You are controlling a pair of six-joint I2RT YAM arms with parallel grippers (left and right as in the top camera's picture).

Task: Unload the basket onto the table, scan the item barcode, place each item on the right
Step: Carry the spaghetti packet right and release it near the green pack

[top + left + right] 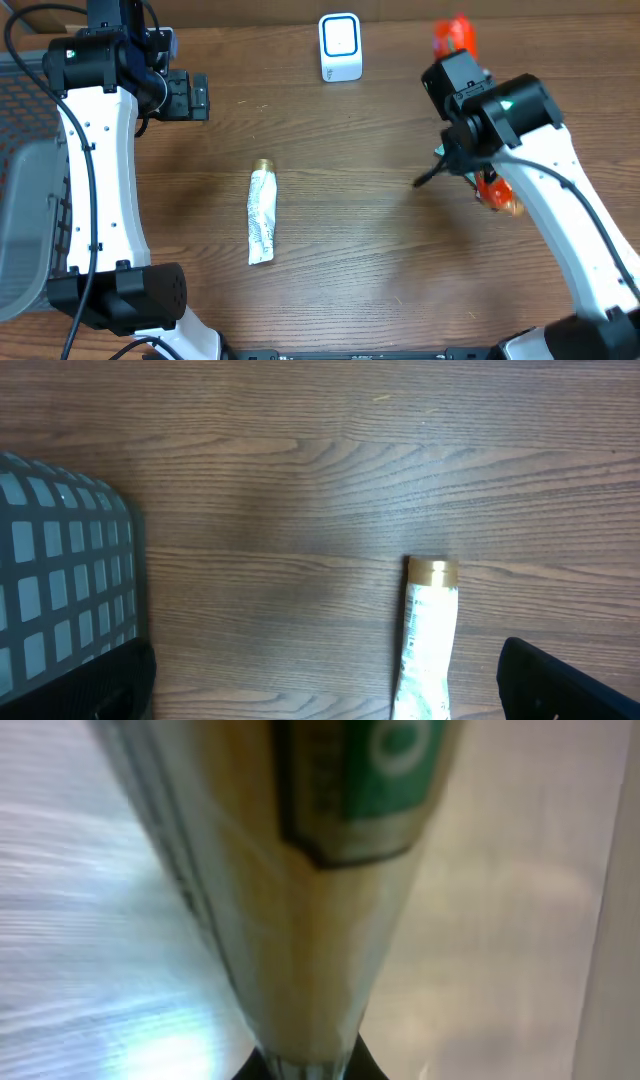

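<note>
The wooden bench [380, 260] fills the room's middle, with a grey mesh basket [25, 200] at its left edge. The left arm [100, 170] reaches along that side and the right arm [560, 190] bends in from the other. Between them lies a crinkled white tube [262, 215], its long axis running away from the robot and its gold cap [263, 163] at the far end. It sits nearer the left arm, whose jaws are spread wide and empty, hanging beyond the cap and off to its left. The small white scanner [340, 47] stands at the far edge, ahead and to the left of the right jaws. Those jaws are pressed together on an orange packet [497, 192], which shows a green label up close in the wrist view. I would say the packet is the item to scan, so the next move turns on swinging it left toward the scanner's face. More orange [455, 35] shows past the arm; I cannot tell whether it is the same packet.
</note>
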